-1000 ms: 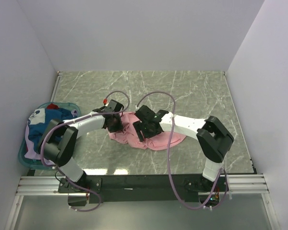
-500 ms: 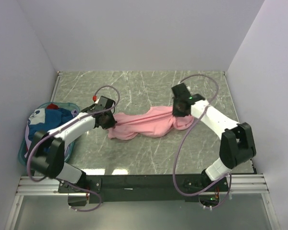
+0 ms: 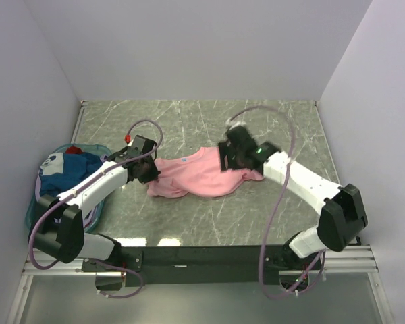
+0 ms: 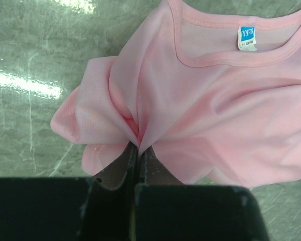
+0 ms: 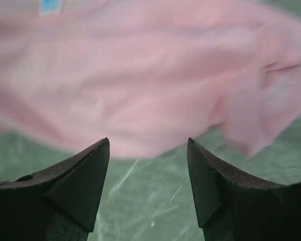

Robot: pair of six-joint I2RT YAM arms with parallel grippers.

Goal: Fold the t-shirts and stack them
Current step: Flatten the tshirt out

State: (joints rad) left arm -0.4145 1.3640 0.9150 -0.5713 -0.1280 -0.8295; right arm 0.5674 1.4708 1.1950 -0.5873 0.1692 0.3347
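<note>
A light pink t-shirt [image 3: 202, 177] lies spread and wrinkled on the marble table, collar and blue label [image 4: 247, 37] facing up. My left gripper [image 3: 147, 172] is shut on a pinched fold at the shirt's left edge [image 4: 139, 147], and cloth bunches out from the closed fingertips. My right gripper [image 3: 231, 156] hovers over the shirt's right part. It is open, with nothing between its fingers [image 5: 148, 141]; the pink cloth [image 5: 140, 75] lies blurred just beyond them. More t-shirts [image 3: 64, 172], blue, white and red, sit bunched in the basket at the left.
The teal plastic basket [image 3: 30, 217] stands at the table's left edge beside the left arm. White walls close the table on the left, back and right. Purple cables loop above both arms. Green marble [image 3: 277, 128] shows behind and right of the shirt.
The right gripper has let go of the shirt's right end, opened, and swung left over it. The stretched shirt has slackened and spread. The left gripper keeps its grip, shifted slightly left.
</note>
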